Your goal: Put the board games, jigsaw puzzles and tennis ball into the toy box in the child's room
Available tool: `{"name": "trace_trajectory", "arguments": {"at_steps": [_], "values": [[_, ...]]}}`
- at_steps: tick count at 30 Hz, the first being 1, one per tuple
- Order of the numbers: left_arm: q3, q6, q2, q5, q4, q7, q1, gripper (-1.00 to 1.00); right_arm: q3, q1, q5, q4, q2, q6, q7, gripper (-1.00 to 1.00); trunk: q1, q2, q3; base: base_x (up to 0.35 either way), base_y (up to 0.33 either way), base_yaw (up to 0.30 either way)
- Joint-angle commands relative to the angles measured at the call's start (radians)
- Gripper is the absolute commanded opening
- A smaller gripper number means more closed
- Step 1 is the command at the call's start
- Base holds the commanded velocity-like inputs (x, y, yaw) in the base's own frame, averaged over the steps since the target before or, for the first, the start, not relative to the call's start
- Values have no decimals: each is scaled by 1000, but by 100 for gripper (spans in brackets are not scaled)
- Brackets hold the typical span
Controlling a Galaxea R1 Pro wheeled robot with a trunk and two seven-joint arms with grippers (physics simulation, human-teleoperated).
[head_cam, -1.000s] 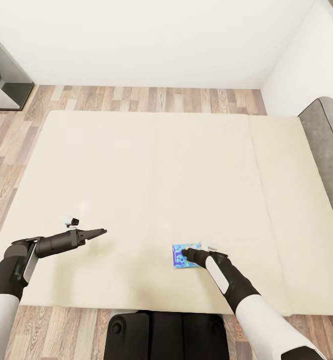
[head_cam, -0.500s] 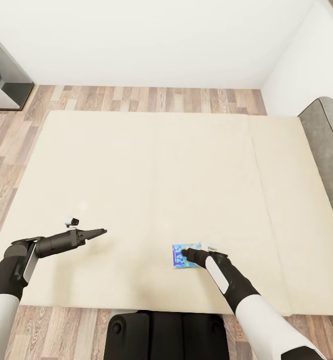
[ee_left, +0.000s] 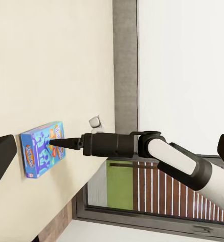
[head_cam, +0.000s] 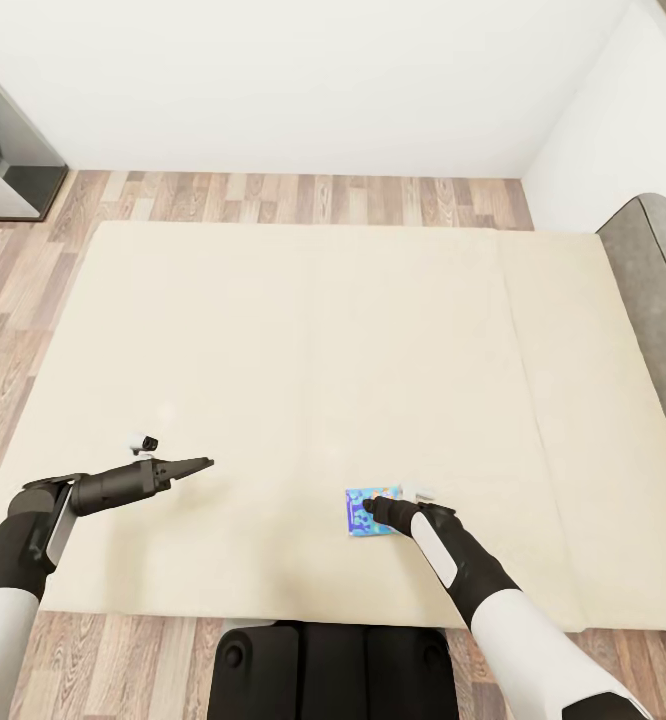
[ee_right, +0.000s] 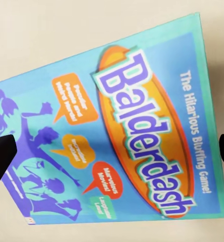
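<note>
Balderdash board game box (ee_right: pixel 117 136) — blue, teal-edged, orange logo — flat on the bed (head_cam: pixel 303 330); right gripper (head_cam: pixel 370 505) above it, jaws spread, box between fingertips.

We see one board game (head_cam: pixel 370 511) lying flat and face up on the cream bed (head_cam: pixel 303 350), near the bed's front edge and right of the middle. Its lid is a blue box with a teal border, carrying the title "Balderdash" in purple letters on an orange oval, the line "The Hilarious Bluffing Game!", purple cartoon figures and orange and red speech bubbles. In our left wrist view the board game shows as a thin, shallow box resting on the bedding. The small white object just beside it is our right arm's wrist camera.
</note>
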Motion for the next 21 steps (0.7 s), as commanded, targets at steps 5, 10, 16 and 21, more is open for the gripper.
{"name": "trace_trajectory", "arguments": {"at_steps": [5,10,16,21], "values": [[0,11,0,0,0,-5,0,100,4,0,-11,-2,0,3,-9,100,1,-2,-1,0,4,0],[0,11,0,-1,0,-5,0,100,4,0,-11,-2,0,3,-9,100,1,-2,-1,0,25,0],[0,11,0,-1,0,-5,0,100,3,0,-11,-2,0,3,-9,100,1,-2,-1,0,27,0],[0,11,0,0,0,-5,0,100,3,0,-11,-2,0,3,-9,100,1,-2,-1,0,44,0]]}}
